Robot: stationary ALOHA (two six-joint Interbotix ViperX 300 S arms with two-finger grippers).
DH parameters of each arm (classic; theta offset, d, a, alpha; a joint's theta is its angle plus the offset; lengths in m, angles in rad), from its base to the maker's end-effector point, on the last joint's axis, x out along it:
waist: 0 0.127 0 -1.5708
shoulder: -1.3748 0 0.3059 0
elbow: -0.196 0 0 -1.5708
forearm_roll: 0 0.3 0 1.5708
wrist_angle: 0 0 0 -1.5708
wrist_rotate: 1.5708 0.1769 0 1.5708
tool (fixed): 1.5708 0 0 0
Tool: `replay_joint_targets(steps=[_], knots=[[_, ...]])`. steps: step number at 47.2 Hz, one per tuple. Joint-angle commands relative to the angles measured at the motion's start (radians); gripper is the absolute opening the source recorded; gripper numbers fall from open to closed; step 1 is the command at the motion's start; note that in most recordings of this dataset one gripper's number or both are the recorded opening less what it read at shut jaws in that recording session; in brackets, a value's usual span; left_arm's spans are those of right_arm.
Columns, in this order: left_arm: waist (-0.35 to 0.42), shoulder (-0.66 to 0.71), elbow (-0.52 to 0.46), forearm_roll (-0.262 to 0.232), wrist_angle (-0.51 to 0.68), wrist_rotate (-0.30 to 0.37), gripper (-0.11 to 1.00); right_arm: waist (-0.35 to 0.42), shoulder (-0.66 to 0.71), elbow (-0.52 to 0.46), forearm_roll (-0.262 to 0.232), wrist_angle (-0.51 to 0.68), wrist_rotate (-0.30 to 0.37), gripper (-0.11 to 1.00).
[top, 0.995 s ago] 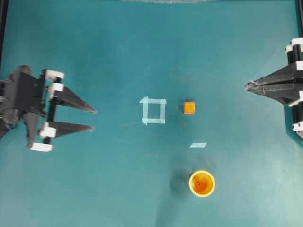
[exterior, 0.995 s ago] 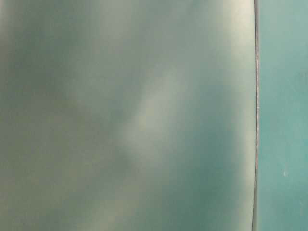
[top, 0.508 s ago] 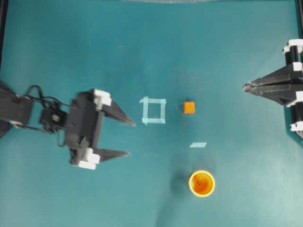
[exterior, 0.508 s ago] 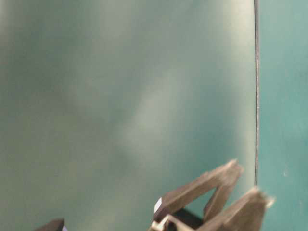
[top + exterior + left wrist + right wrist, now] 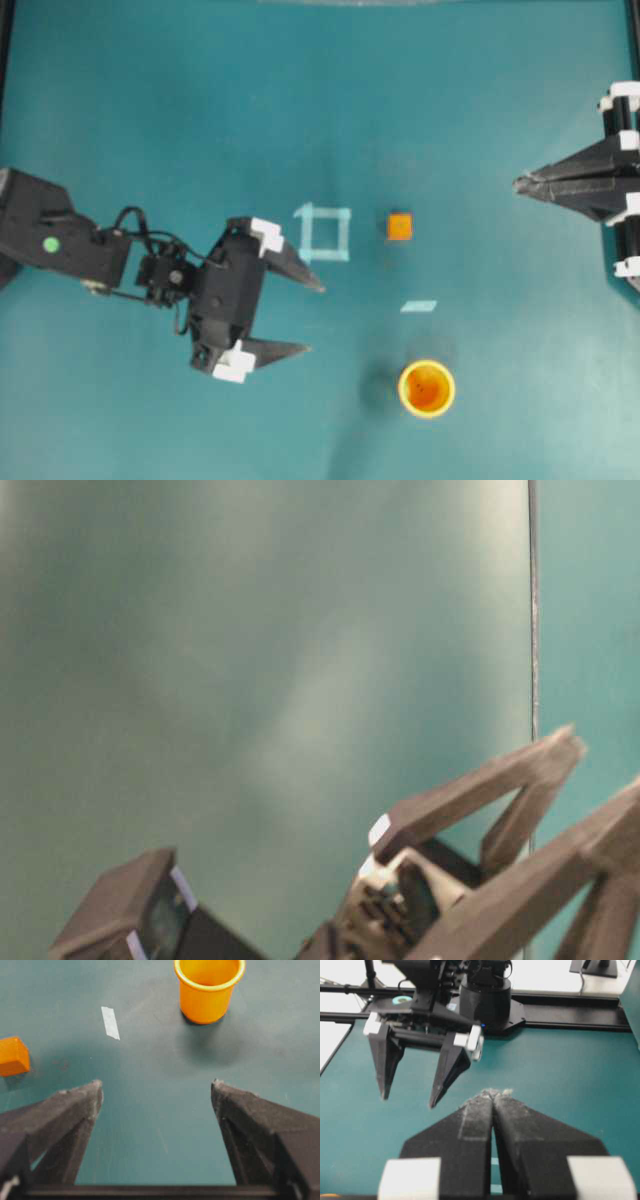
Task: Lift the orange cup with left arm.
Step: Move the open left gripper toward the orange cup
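The small round orange cup (image 5: 427, 388) stands upright on the teal counter (image 5: 200, 120), well apart from the black left gripper (image 5: 312, 318), whose jaws are spread wide and empty. The black right gripper (image 5: 519, 183) has its jaws pressed together

Overhead view: the left arm (image 5: 60, 245) has extended from the left edge of the worktop (image 5: 200, 100) toward the middle and swung toward the bottom of the view, so that the left gripper (image 5: 312, 318) now lies just left of the tape square (image 5: 324, 232) and nearer the orange cup (image 5: 427, 388), though still apart from it. Its jaws, moderately parted one second ago, now stand wide apart and point to the right and slightly toward the cup. Table-level view: formerly showing only a blurred teal surface, it is now partly filled at the bottom by the black fingers (image 5: 480, 790) of the gripper.
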Motion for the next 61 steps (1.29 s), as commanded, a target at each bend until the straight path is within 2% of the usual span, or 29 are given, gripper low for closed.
replay_joint_targets(steps=[1, 13, 29, 52, 61], knots=[[-0.002, 0.014, -0.046, 0.003, -0.009, 0.002, 0.85, -0.002, 0.006, -0.034, 0.0, -0.008, -0.002, 0.0], [-0.009, 0.123, -0.13, 0.002, -0.011, -0.008, 0.85, -0.002, 0.006, -0.035, -0.002, -0.008, -0.002, 0.0], [-0.063, 0.253, -0.244, -0.003, -0.009, -0.014, 0.85, -0.002, 0.008, -0.037, 0.0, -0.008, -0.002, 0.0], [-0.067, 0.351, -0.368, -0.006, 0.005, -0.017, 0.85, -0.002, 0.021, -0.037, -0.002, -0.008, -0.002, 0.0], [-0.069, 0.37, -0.393, -0.006, 0.005, -0.049, 0.85, -0.002, 0.02, -0.037, -0.002, -0.008, -0.002, 0.0]])
